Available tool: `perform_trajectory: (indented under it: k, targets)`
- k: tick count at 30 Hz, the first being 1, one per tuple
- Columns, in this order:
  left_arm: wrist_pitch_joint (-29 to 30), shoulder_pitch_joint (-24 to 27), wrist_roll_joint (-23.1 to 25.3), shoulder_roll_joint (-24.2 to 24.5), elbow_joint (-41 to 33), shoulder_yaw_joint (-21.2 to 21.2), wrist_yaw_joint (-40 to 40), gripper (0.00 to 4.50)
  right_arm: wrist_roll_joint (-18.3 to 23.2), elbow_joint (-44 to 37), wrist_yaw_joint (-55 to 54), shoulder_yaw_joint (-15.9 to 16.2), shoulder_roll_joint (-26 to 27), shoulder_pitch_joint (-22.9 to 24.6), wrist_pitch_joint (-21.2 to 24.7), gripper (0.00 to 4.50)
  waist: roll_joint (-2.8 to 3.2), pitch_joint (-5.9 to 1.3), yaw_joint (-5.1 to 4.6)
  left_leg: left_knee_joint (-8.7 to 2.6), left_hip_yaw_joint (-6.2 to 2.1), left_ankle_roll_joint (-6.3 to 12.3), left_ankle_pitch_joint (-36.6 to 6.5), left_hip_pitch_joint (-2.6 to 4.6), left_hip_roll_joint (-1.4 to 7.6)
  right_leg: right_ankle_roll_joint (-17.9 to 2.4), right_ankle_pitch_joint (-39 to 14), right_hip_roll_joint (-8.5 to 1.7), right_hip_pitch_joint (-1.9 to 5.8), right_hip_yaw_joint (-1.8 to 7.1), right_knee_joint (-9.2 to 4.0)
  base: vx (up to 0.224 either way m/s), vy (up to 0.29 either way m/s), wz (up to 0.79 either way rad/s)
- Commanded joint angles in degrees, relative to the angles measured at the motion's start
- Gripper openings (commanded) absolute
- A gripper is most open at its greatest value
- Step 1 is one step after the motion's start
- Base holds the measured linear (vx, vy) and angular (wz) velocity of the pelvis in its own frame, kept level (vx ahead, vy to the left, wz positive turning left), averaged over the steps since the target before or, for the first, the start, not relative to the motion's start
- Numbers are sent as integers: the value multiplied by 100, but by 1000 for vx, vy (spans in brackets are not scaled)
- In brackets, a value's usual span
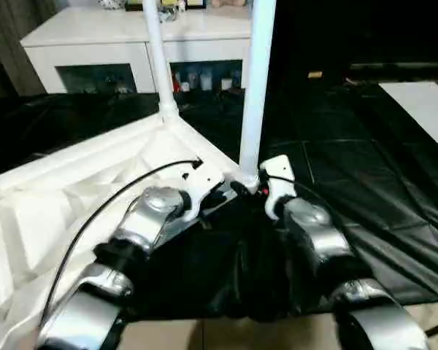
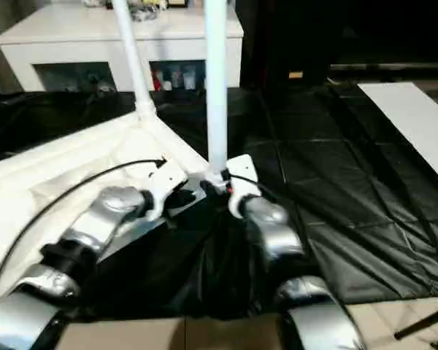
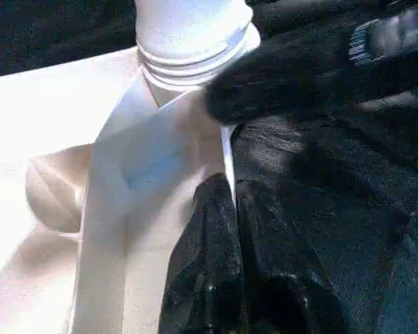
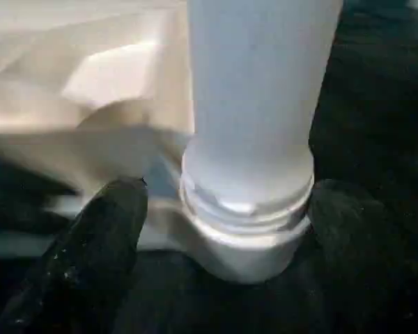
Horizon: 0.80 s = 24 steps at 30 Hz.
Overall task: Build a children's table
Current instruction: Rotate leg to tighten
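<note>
The children's table lies upside down on a black sheet, its white ribbed top [image 1: 58, 211] to my left. Two white legs stand upright in corner sockets: the far leg [image 1: 155, 51] and the near leg [image 1: 257, 87]. My right gripper [image 4: 244, 223] is open around the near leg's threaded base [image 4: 247, 209], with one black finger [image 4: 104, 236] a little apart from it on each side. My left gripper [image 3: 226, 229] is shut, its fingertips at the top's rim just beside that same corner socket [image 3: 188, 62], pinching the rim between them.
A white cabinet [image 1: 131, 36] with glass doors stands behind the table top. The black sheet [image 1: 365, 189] covers the floor to the right, where a flat white board [image 1: 423, 109] lies. A black cable [image 1: 109, 197] runs over my left forearm.
</note>
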Motion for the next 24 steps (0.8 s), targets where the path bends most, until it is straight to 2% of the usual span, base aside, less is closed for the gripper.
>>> perform_trajectory:
  k: [1, 2, 3, 5, 6, 7, 9, 10, 12, 15, 17, 23, 24]
  targets:
    - [341, 452, 156, 372, -41, -575, -856, 0, 147, -614, 1280, 404, -351, 228, -92, 387, -54, -310, 30, -491, -206, 425, -1510, -19, 396, -1311, -1104, -375, 196, 211, -355, 60, -23, 1]
    - [341, 452, 156, 372, -41, -575, -856, 0, 147, -614, 1280, 404, -351, 228, -92, 387, -49, -322, 49, -479, -204, 467, -1422, -12, 409, -1331, -987, -386, 213, 216, -342, 60, -23, 1]
    - [246, 544, 125, 540, -228, -636, -1129, 0, 255, -843, 1770, 484, -575, 361, -54, 387, -55, -334, 35, -459, -186, 570, -1198, -19, 404, -1444, -718, -371, 208, 207, -308, 64, -33, 2]
    - [154, 670, 20, 780, -508, -697, -1542, 0, 369, -1052, 2360, 575, -833, 487, -20, 387, -46, -344, 77, -423, -166, 728, -917, -26, 416, -1566, -361, -366, 232, 190, -267, 27, -18, 0]
    - [109, 741, -51, 920, -674, -724, -1766, 0, 399, -1098, 2621, 607, -943, 522, -19, 387, -28, -346, 102, -422, -167, 780, -837, -42, 429, -1626, -283, -360, 248, 163, -241, 0, 0, 0]
    - [182, 779, -102, 990, -768, -730, -1875, 0, 424, -1103, 2750, 616, -982, 527, -13, 387, -27, -345, 109, -417, -151, 793, -802, -32, 440, -1672, -300, -357, 225, 155, -236, 40, -55, 0]
    - [282, 857, -162, 1121, -957, -731, -2033, 0, 478, -1105, 2944, 612, -994, 507, 7, 387, -16, -339, 150, -402, -120, 725, -799, 16, 446, -1727, -375, -355, 196, 161, -252, 0, 0, 0]
    - [283, 858, -163, 1123, -959, -731, -2035, 0, 479, -1105, 2946, 612, -994, 506, 7, 387, -30, -336, 172, -412, -120, 683, -826, 25, 458, -1735, -405, -353, 194, 160, -248, 0, 0, 0]
    - [335, 960, -199, 1261, -1202, -732, -2212, 0, 522, -1110, 3105, 622, -970, 457, 19, 387, -8, -322, 185, -447, -140, 514, -988, 11, 462, -1665, -700, -352, 215, 145, -257, 0, 0, 0]
    - [374, 1042, -211, 1357, -1411, -748, -2329, 0, 545, -1132, 3183, 653, -956, 426, 44, 387, 14, -319, 164, -467, -151, 388, -1076, 22, 466, -1592, -849, -344, 209, 147, -266, 0, 0, 0]
    - [389, 1066, -215, 1382, -1477, -755, -2343, 0, 550, -1144, 3207, 666, -950, 422, 57, 387, 11, -319, 164, -463, -140, 356, -1084, 41, 455, -1593, -819, -329, 192, 151, -270, 0, 0, 0]
    - [452, 1145, -253, 1464, -1716, -779, -2497, 0, 579, -1045, 3370, 653, -878, 350, 71, 387, 12, -333, 174, -451, -139, 389, -960, 26, 443, -1616, -604, -334, 212, 144, -242, 0, 0, 0]
    - [464, 1150, -255, 1471, -1738, -782, -2502, 0, 562, -1011, 3362, 646, -858, 325, 60, 387, 27, -336, 175, -452, -141, 379, -967, 31, 448, -1625, -611, -340, 210, 142, -239, 0, 0, 0]
